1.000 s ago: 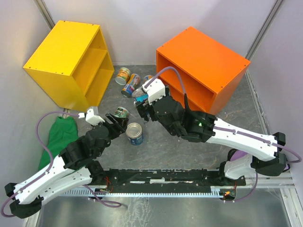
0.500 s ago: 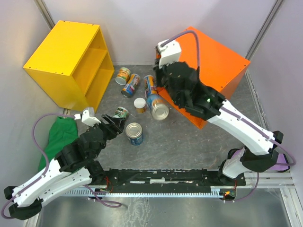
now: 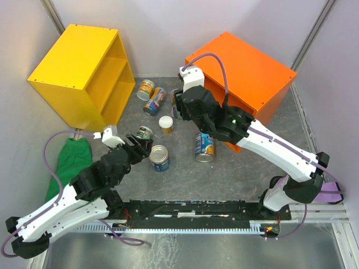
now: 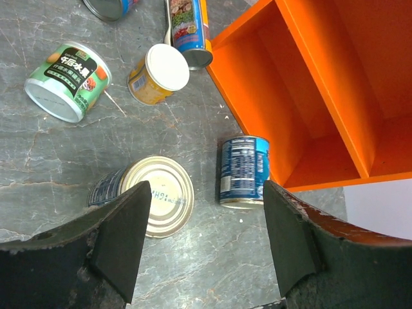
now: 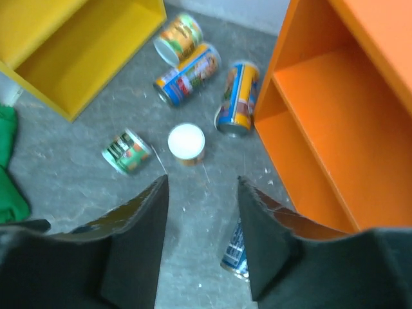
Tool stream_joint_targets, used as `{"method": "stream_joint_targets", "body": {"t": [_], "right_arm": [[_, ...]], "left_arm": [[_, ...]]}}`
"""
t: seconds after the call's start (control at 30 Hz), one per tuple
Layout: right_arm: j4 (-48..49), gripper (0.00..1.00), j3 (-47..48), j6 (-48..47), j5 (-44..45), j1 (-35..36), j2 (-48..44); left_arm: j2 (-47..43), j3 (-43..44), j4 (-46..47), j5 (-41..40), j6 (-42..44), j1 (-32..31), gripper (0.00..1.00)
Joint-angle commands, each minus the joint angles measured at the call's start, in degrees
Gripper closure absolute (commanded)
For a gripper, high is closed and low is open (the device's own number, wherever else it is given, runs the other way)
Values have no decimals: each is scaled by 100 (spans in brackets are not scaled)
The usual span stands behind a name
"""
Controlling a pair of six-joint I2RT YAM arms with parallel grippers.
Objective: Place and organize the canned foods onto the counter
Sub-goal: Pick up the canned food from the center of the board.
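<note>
The canned foods all sit on the grey floor. One blue-labelled tin stands upright just ahead of my left gripper, which hangs open and empty above it. The other blue tin lies on its side at the front corner of the orange counter. A white-lidded can stands mid-floor, with a green-labelled can lying beside it. Two cans lie near the yellow cabinet. Another slim can lies against the counter. My right gripper hovers high with its jaws apart, holding nothing.
A yellow cabinet with one shelf stands at the back left. A green cloth lies beside my left arm. Grey walls close in the back and both sides. The counter's top and inner shelf hold no cans.
The right arm rose from the cans toward the counter, then swung back. The blue tin it was at now lies farther right by the counter's corner. The left arm barely moved.
</note>
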Motion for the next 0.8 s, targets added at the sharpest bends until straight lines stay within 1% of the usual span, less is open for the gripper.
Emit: {"method": "stream_joint_targets", "body": {"t": [0.0, 0.07, 0.2, 0.3, 0.33, 0.43, 0.6, 0.77], "right_arm": [[-837, 39, -473, 1214, 34, 44, -186], [-1141, 31, -828, 1638, 120, 38, -258], [-1728, 18, -1273, 2226, 348, 33, -226], [-2149, 13, -1422, 2491, 425, -14, 32], [-2331, 9, -1452, 2602, 569, -17, 122], [-2490, 7, -1727, 2822, 653, -135, 253], [-2213, 6, -2420, 2986, 444, -545, 261], [-2033, 6, -2786, 3018, 242, -903, 510]], "left_arm": [[162, 150, 406, 59, 346, 19, 24], [109, 103, 451, 73, 298, 21, 23], [-6, -17, 512, 119, 197, 19, 24], [-21, -64, 530, 153, 131, 23, 24], [-15, -66, 543, 162, 131, 19, 23], [-11, -57, 560, 204, 121, 21, 23], [-95, -67, 474, 211, 76, 19, 24], [-169, -105, 406, 209, 43, 21, 24]]}}
